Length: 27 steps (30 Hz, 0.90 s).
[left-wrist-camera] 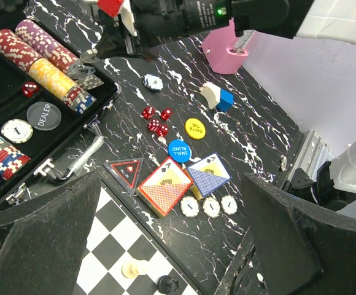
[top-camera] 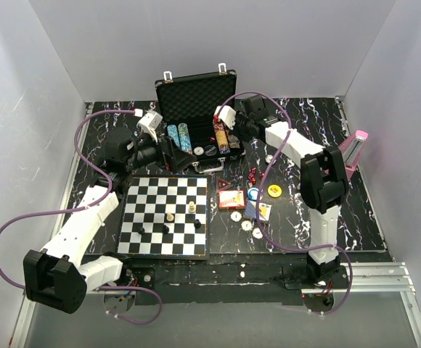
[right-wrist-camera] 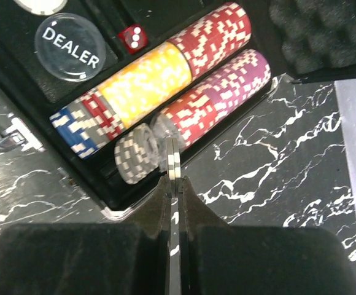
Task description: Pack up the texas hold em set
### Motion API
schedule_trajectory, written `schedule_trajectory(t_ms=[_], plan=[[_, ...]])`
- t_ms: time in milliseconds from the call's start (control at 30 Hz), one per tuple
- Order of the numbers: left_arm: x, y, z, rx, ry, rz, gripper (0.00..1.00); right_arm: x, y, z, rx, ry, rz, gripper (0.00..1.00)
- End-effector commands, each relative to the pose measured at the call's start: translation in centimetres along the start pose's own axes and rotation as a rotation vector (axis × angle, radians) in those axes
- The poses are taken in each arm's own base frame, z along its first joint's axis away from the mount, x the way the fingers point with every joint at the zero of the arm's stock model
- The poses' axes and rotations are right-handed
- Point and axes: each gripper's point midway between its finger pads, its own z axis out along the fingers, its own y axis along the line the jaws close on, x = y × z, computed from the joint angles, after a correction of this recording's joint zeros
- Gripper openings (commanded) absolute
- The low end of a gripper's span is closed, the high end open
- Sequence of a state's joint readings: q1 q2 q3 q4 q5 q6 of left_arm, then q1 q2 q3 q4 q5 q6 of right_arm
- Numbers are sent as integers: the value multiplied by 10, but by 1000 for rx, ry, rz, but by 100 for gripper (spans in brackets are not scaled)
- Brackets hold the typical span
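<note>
Set partly packed: right gripper (right-wrist-camera: 175, 184) is clenching edge-on chips (right-wrist-camera: 175, 153) just short of the chip rows (right-wrist-camera: 184, 80) filling the briefcase (right-wrist-camera: 325, 37). Left gripper (left-wrist-camera: 172, 177) is hanging released, with card decks (left-wrist-camera: 164, 187), dice (left-wrist-camera: 156, 120) and buttons (left-wrist-camera: 194, 128) lying loose beyond its fingers.

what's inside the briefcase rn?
Chip rows, a DEALER button, a red die and a white button lie in the briefcase. Its near-left corner is hidden behind the left arm. The right gripper pinches chips.

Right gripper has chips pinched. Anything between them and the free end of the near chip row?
Yes. A short stack of grey chips leans at that row's end, right beside the pinched chips in the right gripper. It seems to fill the free slot space in the case; nothing else visible intervenes.
</note>
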State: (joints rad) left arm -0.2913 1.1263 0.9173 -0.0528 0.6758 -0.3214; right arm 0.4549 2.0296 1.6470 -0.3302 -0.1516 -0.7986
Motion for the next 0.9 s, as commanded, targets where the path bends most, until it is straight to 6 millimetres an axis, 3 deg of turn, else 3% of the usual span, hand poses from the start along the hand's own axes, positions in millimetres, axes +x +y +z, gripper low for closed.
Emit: schedule_trajectory(t_ms=[0, 133, 533, 867], plan=[[-14, -7, -5, 5, -33, 42, 98, -25, -35, 0, 66, -56, -78, 1], [-14, -7, -5, 6, -31, 44, 98, -22, -32, 11, 24, -38, -89, 1], [-13, -7, -1, 20, -23, 31, 98, -11, -8, 8, -64, -22, -67, 1], [-13, -6, -2, 17, -25, 34, 98, 5, 3, 24, -116, 24, -71, 1]])
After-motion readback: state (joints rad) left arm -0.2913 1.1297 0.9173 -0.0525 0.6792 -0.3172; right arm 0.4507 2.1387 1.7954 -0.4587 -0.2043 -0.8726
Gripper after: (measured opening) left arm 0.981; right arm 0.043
